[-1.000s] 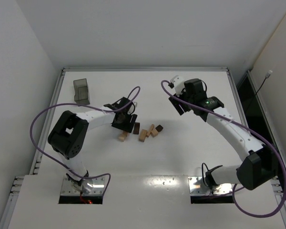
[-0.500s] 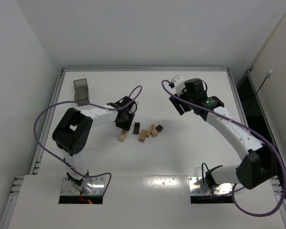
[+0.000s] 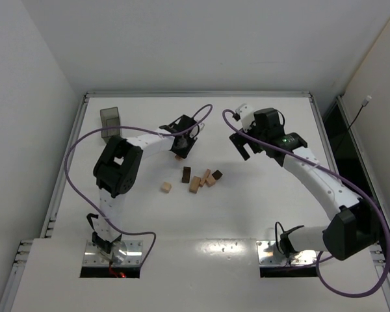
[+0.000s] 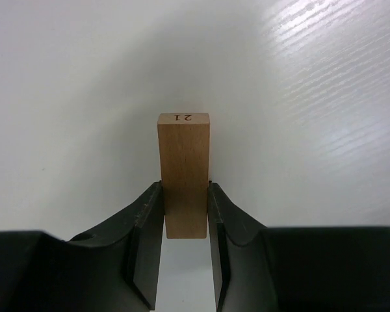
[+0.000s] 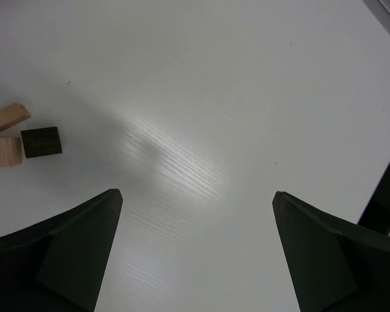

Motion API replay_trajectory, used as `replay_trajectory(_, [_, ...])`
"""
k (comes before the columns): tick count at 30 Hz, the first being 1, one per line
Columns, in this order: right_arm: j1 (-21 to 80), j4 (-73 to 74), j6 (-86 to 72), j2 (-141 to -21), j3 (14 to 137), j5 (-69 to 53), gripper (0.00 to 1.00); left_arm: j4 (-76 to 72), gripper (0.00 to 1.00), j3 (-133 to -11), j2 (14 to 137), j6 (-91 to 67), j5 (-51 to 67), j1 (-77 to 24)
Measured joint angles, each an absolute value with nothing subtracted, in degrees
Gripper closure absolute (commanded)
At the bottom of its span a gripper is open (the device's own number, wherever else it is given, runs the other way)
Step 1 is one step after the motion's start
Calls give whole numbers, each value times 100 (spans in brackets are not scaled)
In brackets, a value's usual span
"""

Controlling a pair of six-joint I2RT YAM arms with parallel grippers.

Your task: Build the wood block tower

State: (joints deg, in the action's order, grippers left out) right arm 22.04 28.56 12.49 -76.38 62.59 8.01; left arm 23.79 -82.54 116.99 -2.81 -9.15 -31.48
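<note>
My left gripper [image 3: 182, 139] is shut on a light tan wooden bar [image 4: 184, 175] marked "21", which sticks out beyond the fingertips over bare white table; it is a little beyond the loose pile. The pile lies mid-table: a dark brown block [image 3: 186, 174], a tan cube [image 3: 166, 187], a tan bar [image 3: 195, 184], another tan block [image 3: 206, 177] and a small dark cube [image 3: 217, 174]. No stack stands. My right gripper [image 3: 242, 147] is open and empty, right of the pile; its wrist view shows the dark cube [image 5: 41, 142] and two tan blocks [image 5: 3, 151] at the left edge.
A translucent grey plastic bin [image 3: 109, 122] stands at the far left of the white table [image 3: 266, 195]. Raised table rims run along the back and both sides. Purple cables loop off both arms.
My left gripper has closed on the tan bar and moved it away from the near edge and to the right. The right arm has barely moved.
</note>
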Motion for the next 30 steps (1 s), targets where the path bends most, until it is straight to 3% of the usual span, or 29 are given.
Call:
replay_trajectory(10, [1802,2829,1247,-7404,6235,904,0,2224,100,-8047,11743,137,-478,-3437])
replay_trajectory(30, [991,2565,1035,-7251,6235,1160,0,2368,100,-7000,10960,-416,410,-5006])
